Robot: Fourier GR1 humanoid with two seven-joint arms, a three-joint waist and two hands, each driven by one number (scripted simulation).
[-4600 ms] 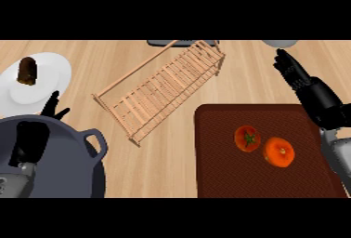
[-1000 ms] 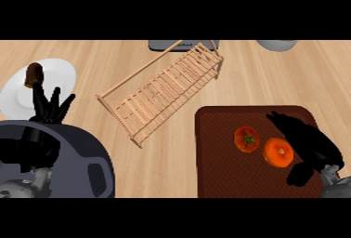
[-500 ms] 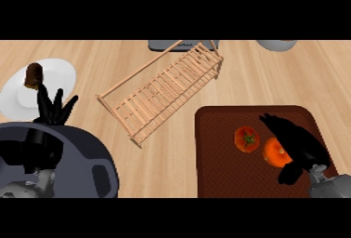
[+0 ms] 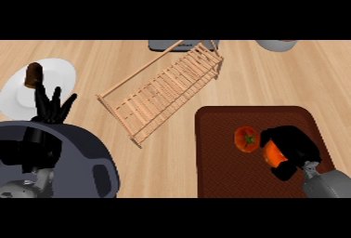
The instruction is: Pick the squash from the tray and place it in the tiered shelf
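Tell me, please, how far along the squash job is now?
Done: nothing delivered yet. In hand: the right hand curls its fingers round the orange squash, lying on the dark red tray. Left: lifting it across and setting it in the slatted wooden tiered shelf.

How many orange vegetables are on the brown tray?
2. The red-orange one lies bare on the tray; the squash is right of it, partly hidden by the right robot hand.

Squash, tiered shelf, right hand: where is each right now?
squash (image 4: pixel 273 155), head view, its visible orange side.
tiered shelf (image 4: pixel 165 93), head view, middle wooden slats.
right hand (image 4: pixel 298 142), head view, back of the hand.
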